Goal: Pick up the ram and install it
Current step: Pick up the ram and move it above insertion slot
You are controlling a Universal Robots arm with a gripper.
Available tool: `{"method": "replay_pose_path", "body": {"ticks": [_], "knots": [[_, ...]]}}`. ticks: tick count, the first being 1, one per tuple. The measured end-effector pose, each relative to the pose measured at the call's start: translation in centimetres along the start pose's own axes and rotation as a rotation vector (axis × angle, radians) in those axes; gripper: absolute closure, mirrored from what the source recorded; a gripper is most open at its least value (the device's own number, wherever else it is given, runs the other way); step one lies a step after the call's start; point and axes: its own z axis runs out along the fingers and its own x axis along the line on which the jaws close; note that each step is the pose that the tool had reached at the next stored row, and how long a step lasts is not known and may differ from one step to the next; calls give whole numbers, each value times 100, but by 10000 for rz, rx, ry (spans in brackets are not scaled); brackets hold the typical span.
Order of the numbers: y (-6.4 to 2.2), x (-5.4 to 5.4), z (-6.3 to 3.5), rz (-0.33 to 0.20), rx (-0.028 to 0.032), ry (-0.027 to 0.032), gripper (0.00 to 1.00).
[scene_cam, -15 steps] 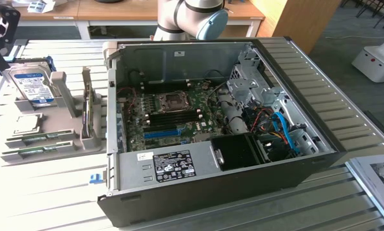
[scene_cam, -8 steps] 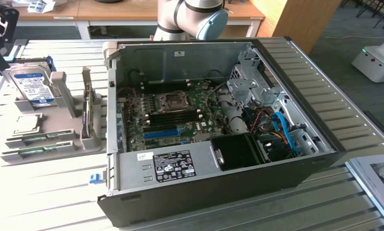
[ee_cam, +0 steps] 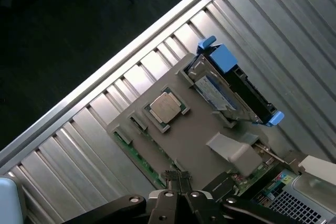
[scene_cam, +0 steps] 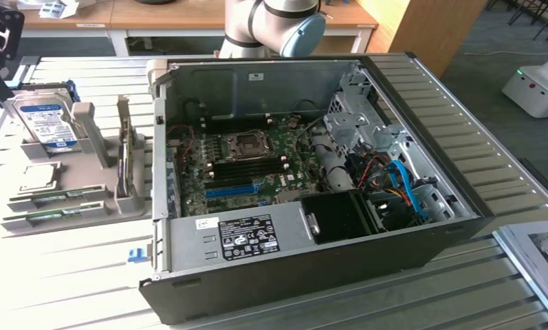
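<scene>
Two green ram sticks (scene_cam: 56, 196) (scene_cam: 51, 215) lie flat in the front slots of a grey holder tray (scene_cam: 90, 175) at the exterior view's left. In the wrist view one green ram stick (ee_cam: 139, 157) runs along the tray's (ee_cam: 194, 129) edge, close beneath my gripper (ee_cam: 176, 178). The ridged fingertips (ee_cam: 168, 174) meet with nothing between them, so it is shut, hovering above the tray. What looks like the gripper's black body (scene_cam: 1, 48) hangs at the exterior view's upper left, above the tray. The motherboard's (scene_cam: 255, 172) black memory slots (scene_cam: 246, 167) lie inside the open case.
The tray also holds a blue-framed hard drive (scene_cam: 45, 120) (ee_cam: 231, 90), a silver processor chip (scene_cam: 37, 177) (ee_cam: 165, 107) and an upright card (scene_cam: 125, 151). The open computer case (scene_cam: 311, 199) stands on the slatted metal table (scene_cam: 62, 275). The table's edge (ee_cam: 105, 72) and dark floor lie beyond.
</scene>
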Motion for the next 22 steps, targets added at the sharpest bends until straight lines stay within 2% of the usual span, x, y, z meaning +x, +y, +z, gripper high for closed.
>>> {"method": "replay_pose_path", "body": {"ticks": [22], "knots": [[0, 0, 0, -2418, -57, 109, 90]]}}
